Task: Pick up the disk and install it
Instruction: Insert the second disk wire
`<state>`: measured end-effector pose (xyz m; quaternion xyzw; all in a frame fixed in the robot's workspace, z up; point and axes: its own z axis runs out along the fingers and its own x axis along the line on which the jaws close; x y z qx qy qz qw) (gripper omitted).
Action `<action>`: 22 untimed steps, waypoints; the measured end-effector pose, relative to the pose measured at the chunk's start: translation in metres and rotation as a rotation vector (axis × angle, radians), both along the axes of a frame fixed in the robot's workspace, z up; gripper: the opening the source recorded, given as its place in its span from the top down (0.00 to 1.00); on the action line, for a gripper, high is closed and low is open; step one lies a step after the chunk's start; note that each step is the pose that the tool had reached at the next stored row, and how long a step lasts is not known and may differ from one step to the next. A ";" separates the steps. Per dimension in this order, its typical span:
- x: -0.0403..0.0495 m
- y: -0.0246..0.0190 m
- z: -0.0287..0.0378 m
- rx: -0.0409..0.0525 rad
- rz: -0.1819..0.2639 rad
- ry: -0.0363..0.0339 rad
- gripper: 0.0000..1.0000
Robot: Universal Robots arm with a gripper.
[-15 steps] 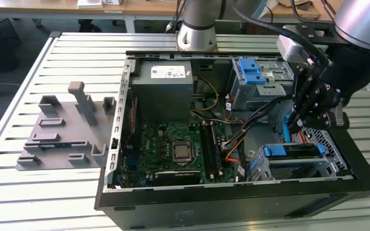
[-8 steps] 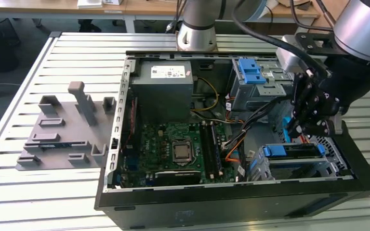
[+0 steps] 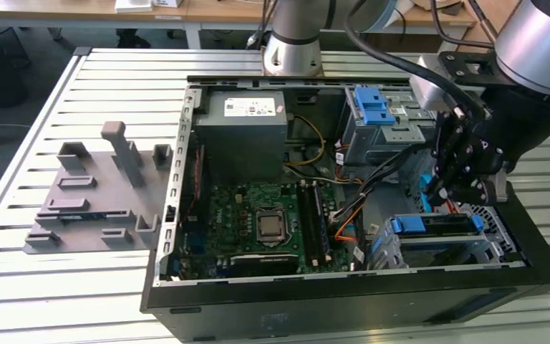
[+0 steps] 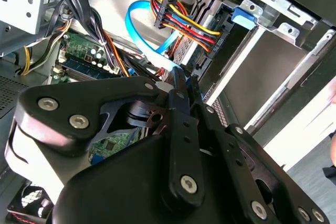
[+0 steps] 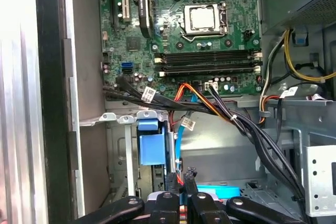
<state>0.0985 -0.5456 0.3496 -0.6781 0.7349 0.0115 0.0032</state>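
the pincer [image 5: 181, 179], fingers closed on a cable, hangs above the disk [image 3: 440, 228], half hidden in its bay.

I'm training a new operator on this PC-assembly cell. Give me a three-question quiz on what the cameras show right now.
1. True or false: the gripper holds the disk up above the computer case.
2. The gripper hangs over: A the power supply; B the processor; C the disk in its bay.
3. What colour is the disk's carrier bracket?
Key: 1 false, the disk lies inside the case; 2 C; 3 blue.
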 end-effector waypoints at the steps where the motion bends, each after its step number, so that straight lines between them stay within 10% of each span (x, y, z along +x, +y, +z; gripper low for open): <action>1: 0.0000 0.0000 0.0000 0.0173 0.000 0.0000 0.84; 4: 0.0000 -0.0017 -0.0005 0.0428 0.000 -0.0001 0.84; 16: 0.0008 -0.0200 -0.0050 0.0439 0.000 0.0000 0.84; 22: 0.0014 -0.0204 -0.0060 0.0445 0.000 0.0000 0.84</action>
